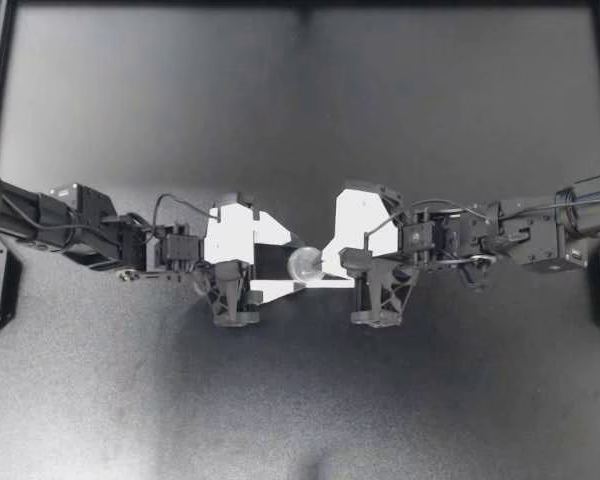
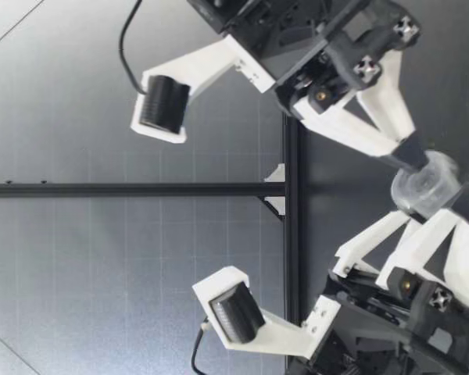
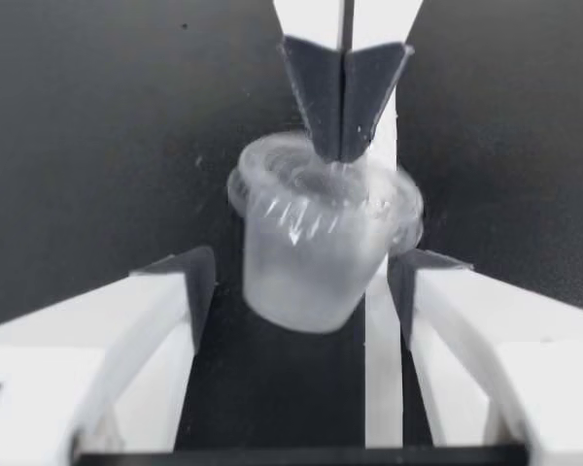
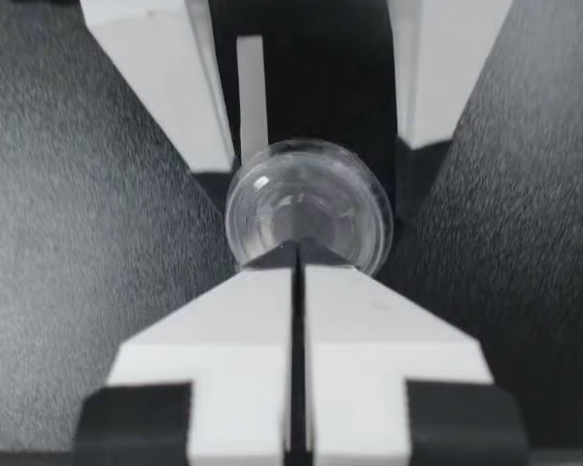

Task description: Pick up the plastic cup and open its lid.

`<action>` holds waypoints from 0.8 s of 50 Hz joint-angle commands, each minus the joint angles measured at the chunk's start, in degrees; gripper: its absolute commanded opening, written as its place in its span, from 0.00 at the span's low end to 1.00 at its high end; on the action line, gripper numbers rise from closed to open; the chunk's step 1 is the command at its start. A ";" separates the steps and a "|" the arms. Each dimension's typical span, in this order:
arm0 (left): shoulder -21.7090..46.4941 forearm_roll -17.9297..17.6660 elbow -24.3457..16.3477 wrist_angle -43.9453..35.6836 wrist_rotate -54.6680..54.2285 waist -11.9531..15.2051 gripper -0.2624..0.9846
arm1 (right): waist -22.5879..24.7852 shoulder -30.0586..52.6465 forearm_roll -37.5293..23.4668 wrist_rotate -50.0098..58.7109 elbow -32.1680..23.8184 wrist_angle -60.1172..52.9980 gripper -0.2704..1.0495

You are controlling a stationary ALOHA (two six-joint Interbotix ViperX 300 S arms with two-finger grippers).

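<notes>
Top view sets our left pincer and our right pincer tip to tip at the middle of the desk. The cup is a small clear round between them, and from here we cannot tell base from lid.

The left wrist view settles that. The cup shows side-on between our left fingers, base nearer that camera and lid at the far end. The dark tips of our right pincer come down on the lid's far rim. The right wrist view gives the other end: the lid face-on as clear rings just past our right tips, with our left fingers flanking it behind. Only the low view shows both arms slanting down to the cup from opposite sides.

Our left pincer stands fairly wide and does not yet grip the cup between its fingers. Our right pincer is narrow, fingers pressed together, pinching the lid's edge.

The cup's long axis runs from one pincer to the other, a little tilted, with the base toward our left wrist and the lid toward our right pincer. Whether it hangs clear of the desk we cannot tell.

The desk is dark and matt, with a fine grain. In the low view a black rail runs along its far edge, a post rises from it, and a grey gridded backdrop lies beyond.
</notes>
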 commanded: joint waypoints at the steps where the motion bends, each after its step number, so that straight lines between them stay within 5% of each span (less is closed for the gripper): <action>1: -0.97 0.09 -0.88 -0.62 -0.09 -0.09 0.70 | -0.53 -0.88 0.09 0.18 -0.70 0.62 0.06; 27: -0.88 0.62 -2.64 2.29 -0.35 -0.53 0.70 | -0.44 0.26 0.09 0.53 -1.32 0.79 0.06; 40: -0.88 0.62 -2.72 2.64 -0.44 -0.79 0.60 | -0.70 0.35 0.09 0.53 -1.32 0.79 0.06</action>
